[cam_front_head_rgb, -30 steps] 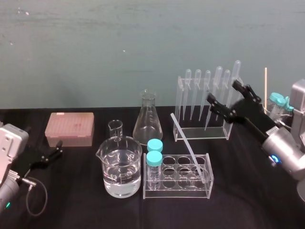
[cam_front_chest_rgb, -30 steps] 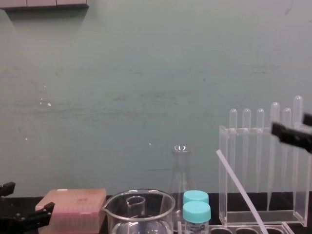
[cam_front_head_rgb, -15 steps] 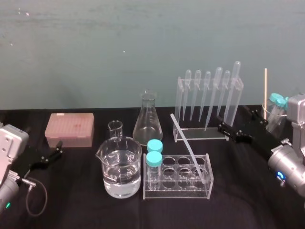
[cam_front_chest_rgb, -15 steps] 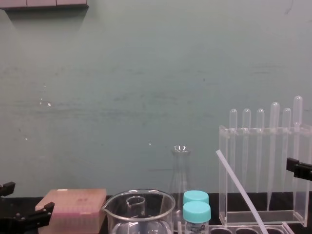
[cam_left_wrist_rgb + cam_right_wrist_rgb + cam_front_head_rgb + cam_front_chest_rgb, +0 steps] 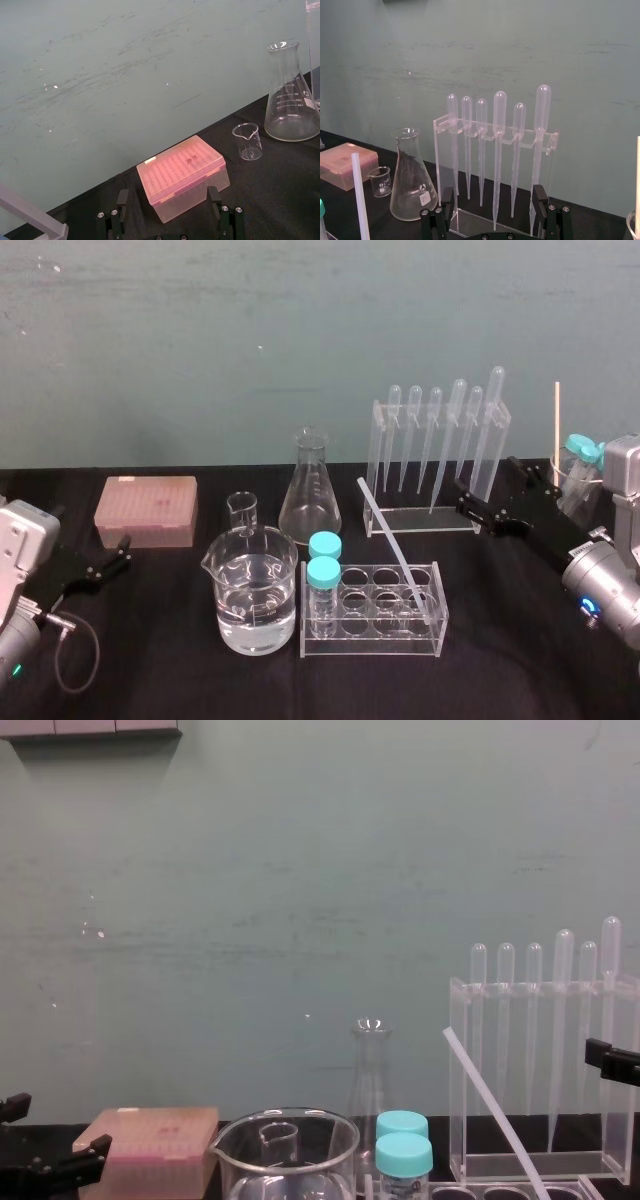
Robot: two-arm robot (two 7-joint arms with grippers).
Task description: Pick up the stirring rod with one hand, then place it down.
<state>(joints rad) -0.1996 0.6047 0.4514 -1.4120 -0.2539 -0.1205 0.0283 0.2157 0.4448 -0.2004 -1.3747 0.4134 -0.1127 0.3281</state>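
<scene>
Our right gripper [image 5: 487,488] hovers, fingers released, near the stirring rod [image 5: 385,527] propped graspably in the tube rack [image 5: 372,642]; our left gripper [image 5: 122,550] idles, fingers released, at the counter [image 5: 180,670] edge.

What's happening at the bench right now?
Nothing is held yet. The long translucent-white stirring rod leans in the clear test-tube rack, untouched. The black right tool hovers open by the clear pipette stand, behind and right of the rod. The left tool sits open beside the pink tip box.
</scene>
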